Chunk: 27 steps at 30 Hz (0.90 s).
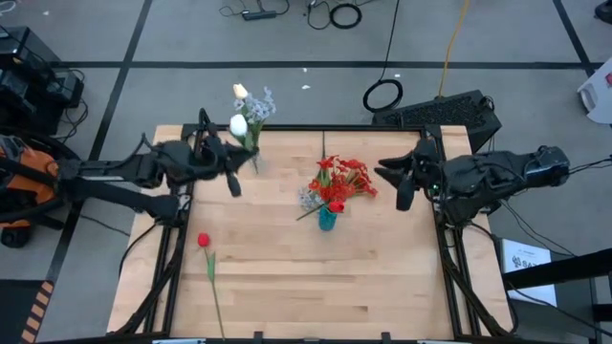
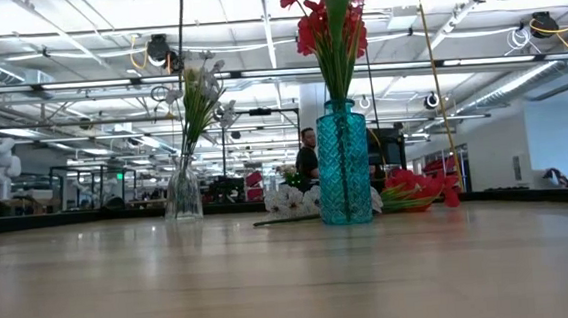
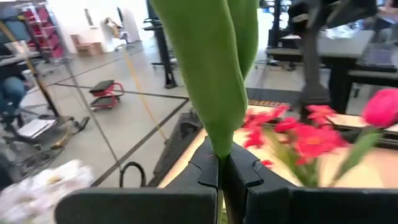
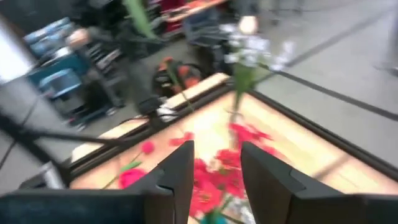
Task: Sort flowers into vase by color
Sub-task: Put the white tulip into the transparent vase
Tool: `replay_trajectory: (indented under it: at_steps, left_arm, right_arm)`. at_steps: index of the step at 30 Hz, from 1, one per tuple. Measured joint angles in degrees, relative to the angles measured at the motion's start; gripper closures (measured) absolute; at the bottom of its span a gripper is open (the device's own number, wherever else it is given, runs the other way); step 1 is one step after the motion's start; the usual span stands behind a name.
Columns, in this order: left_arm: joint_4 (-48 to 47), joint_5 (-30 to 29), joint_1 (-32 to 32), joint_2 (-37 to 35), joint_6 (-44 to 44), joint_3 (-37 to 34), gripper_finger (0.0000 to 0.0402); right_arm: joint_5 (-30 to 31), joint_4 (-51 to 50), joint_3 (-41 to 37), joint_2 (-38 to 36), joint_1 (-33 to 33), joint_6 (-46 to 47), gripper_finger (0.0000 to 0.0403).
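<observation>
Closest to the low camera stood the teal vase, upright on the wooden counter and holding red flowers on green stems. Around its foot lay more red blooms and a few white blossoms on the counter top. From above, that vase sat near the counter's middle with the red flowers spreading over it.

Farther back and toward the left arm's side stood a clear glass vase with pale small-blossom sprigs. From above, these sprigs and a white rosebud clustered at the counter's far edge.

One red flower lay alone on the counter nearer the front, on the left arm's side, its thin stem trailing toward the front edge.

The left tool hovered just beside the pale bunch; the left wrist view showed its fingers pinched tight on a green stem with a broad leaf.

The right tool waited near the right edge of the counter, its fingers parted and holding nothing.
</observation>
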Motion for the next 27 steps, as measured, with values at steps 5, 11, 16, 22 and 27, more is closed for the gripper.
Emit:
replay_trajectory:
  at_steps: [5, 11, 16, 22, 27]
  left_arm:
    - [4.63, 14.55, 13.56, -4.42, -0.15, -8.79, 0.04]
    - [12.96, 29.22, 28.39, -4.95, -0.12, -15.86, 0.04]
    - [13.47, 38.59, 37.83, -3.21, 0.01, -16.44, 0.04]
    - [13.79, 45.87, 44.77, -0.87, 0.5, -16.44, 0.04]
    - [13.74, 47.84, 47.32, 0.55, 1.79, -16.44, 0.04]
  right_arm:
    - [7.49, -6.87, -0.29, 1.5, 0.0, 9.13, 0.0288]
    - [9.91, -8.63, -0.5, 4.34, 0.0, 14.58, 0.0296]
    - [11.2, -8.36, -0.5, 6.39, 0.0, 16.66, 0.0304]
    - [12.58, -8.01, -0.5, 7.85, 0.0, 17.51, 0.0309]
    - [12.91, -7.41, -0.5, 8.19, 0.0, 17.51, 0.031]
